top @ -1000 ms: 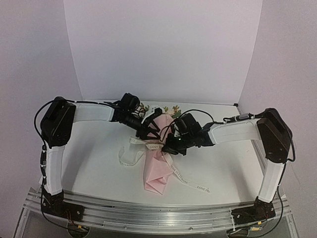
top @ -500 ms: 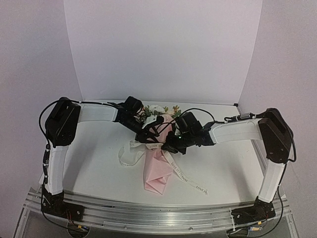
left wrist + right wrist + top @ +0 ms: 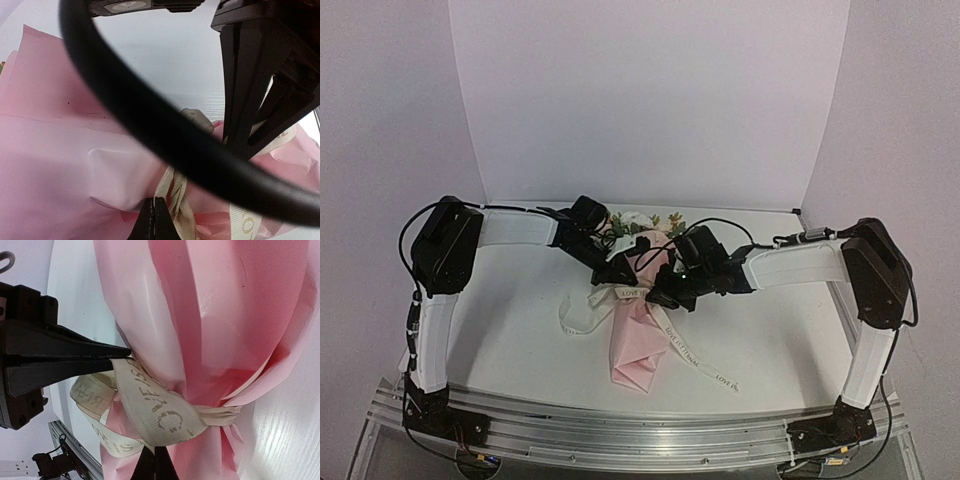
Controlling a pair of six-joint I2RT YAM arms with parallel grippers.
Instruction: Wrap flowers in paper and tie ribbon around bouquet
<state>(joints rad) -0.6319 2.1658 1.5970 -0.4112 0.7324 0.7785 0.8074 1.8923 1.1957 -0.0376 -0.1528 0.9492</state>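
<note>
Left gripper (image 3: 154,219) and right gripper (image 3: 154,463) each pinch the ribbon (image 3: 160,417) at the bouquet (image 3: 640,335) waist; it looks limp and slippery, best gripped close in.

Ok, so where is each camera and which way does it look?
Top external: high behind the arms, looking down at the table; left arm and right arm show whole, meeting over the bouquet.
Left wrist: on the left arm, looking along its shut left fingers at the ribbon and pink paper; a black cable crosses the view.
Right wrist: on the right arm, looking past its shut right fingers at the ribbon round the paper.
Shared: both wrist views show the ribbon, the paper and the other arm's fingers.
</note>
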